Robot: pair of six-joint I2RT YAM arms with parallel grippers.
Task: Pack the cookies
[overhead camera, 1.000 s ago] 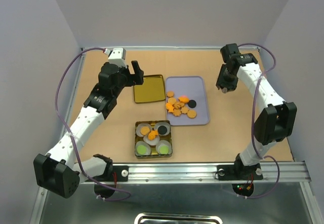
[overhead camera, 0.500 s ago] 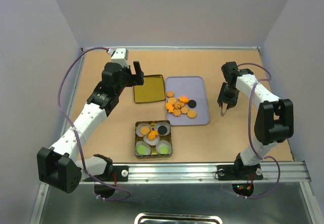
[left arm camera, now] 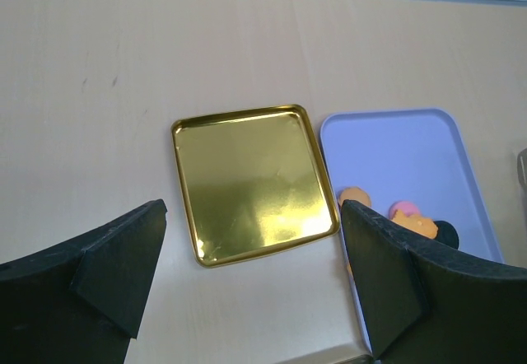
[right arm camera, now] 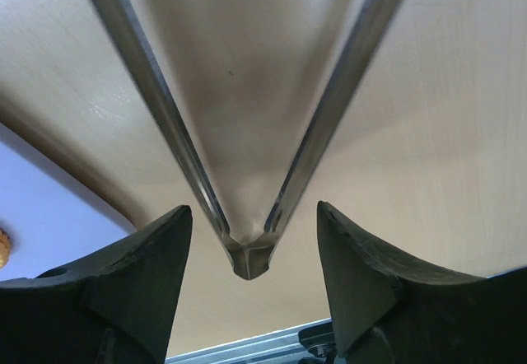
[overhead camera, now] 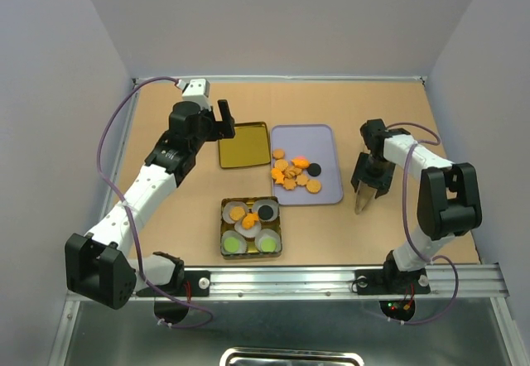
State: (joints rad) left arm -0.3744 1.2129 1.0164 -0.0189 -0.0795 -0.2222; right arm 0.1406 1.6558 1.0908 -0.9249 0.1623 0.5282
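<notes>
Right gripper has its jaws apart around the metal tongs without pinching them, at 3 o'clock of the lilac tray. The left gripper is spread wide, empty, over the gold lid. Most cookies are on the tray, a few in the tin at its 7 o'clock. Our worry: the loose tongs tip or twist, a re-grip lands crooked and cookies get fumbled.

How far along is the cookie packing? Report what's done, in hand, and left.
Done: a few cookies lie in the tin. In hand: metal tongs sit between the right gripper's fingers, pointing at the table beside the lavender tray, with no cookie in them. The left gripper hangs open above the gold lid. Left: a pile of cookies on the tray, and the lid is off.
</notes>
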